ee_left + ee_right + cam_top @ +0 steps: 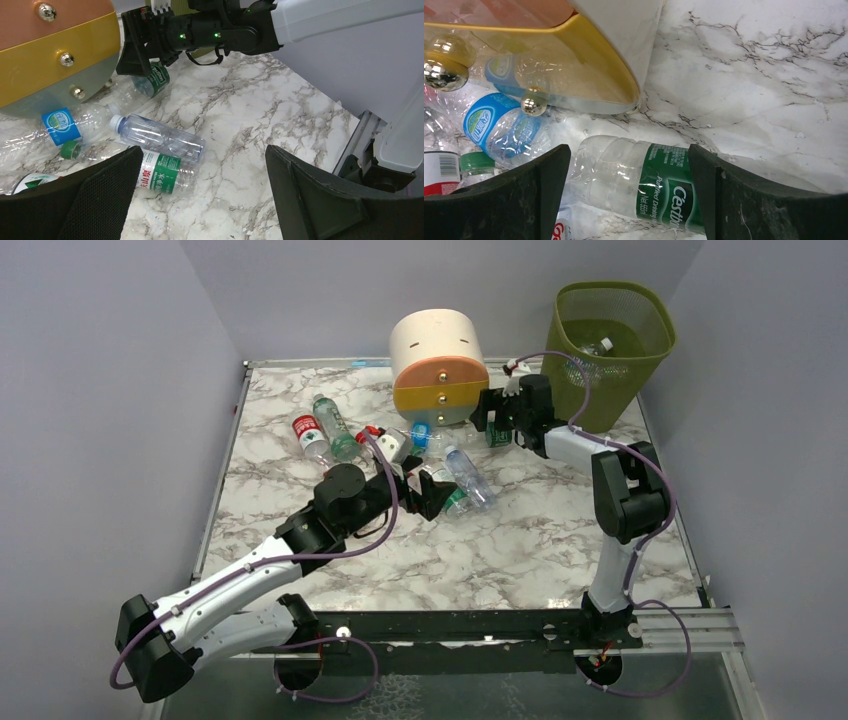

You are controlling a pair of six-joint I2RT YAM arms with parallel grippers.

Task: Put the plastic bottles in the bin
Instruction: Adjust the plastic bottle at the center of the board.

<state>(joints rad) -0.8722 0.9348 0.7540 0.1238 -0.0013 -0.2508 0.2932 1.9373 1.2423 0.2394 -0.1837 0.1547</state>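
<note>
Several plastic bottles lie in front of the drawer unit. My right gripper is open. It hovers over a green-labelled bottle that lies crosswise under its jaws. A blue-labelled bottle rests against the drawer unit's base. My left gripper is open partly over two bottles. A green-labelled bottle and a clear white-capped bottle lie by its left finger. More bottles lie further left. The olive mesh bin stands at the back right with a bottle inside.
The cream, orange and yellow round drawer unit stands at the back centre, just left of my right gripper. Purple walls enclose the marble table. A metal rail runs along the near edge.
</note>
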